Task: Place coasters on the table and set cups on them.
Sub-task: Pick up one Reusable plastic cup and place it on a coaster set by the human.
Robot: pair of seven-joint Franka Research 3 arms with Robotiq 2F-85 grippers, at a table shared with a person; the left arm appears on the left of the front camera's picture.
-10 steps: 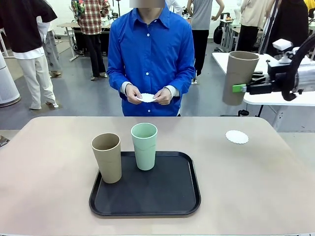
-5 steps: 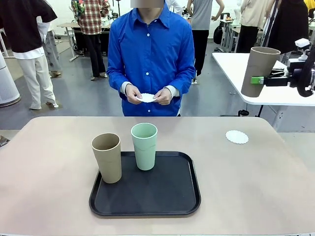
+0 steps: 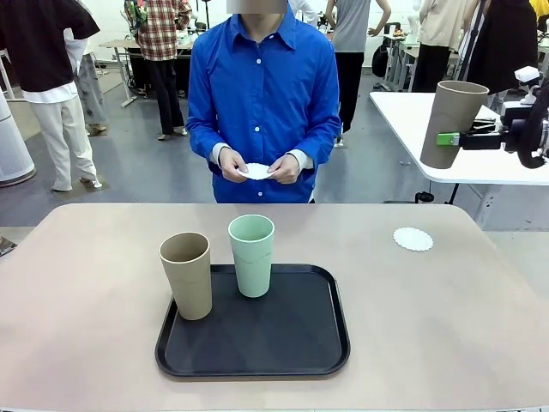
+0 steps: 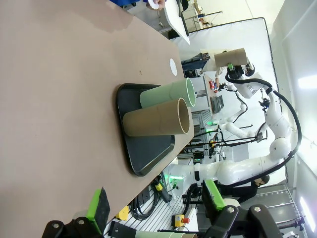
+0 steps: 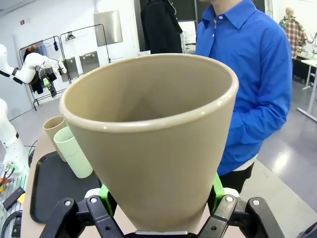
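Nearest, the left gripper (image 4: 154, 204) hangs by the near side of the table (image 3: 86, 300), its green-padded fingers (image 4: 97, 210) spread wide with nothing between them. Beyond it the black tray (image 3: 283, 339) lies where it lay a second ago, carrying two upright cups that have not shifted: a tan cup (image 3: 187, 276) at the tray's left side and the mint cup (image 3: 251, 256) just behind and to its right, close but apart. Farther back, toward the table's far right corner, one coaster (image 3: 413, 239) lies flat and bare on the tabletop, also unmoved. Up at the picture's right, above that coaster, the right gripper (image 3: 443, 138) is clamped across the lower body of a second tan cup (image 3: 455, 112), holding it upright in the air in front of a white table (image 3: 403, 107). That cup is the one change: a second ago it hung farther left and a little nearer; it has since travelled rightward and away, then stayed put over the last half second. At the far edge the person in a blue shirt (image 3: 262, 94) holds another coaster (image 3: 256, 171) between both hands (image 3: 230, 161), as before.
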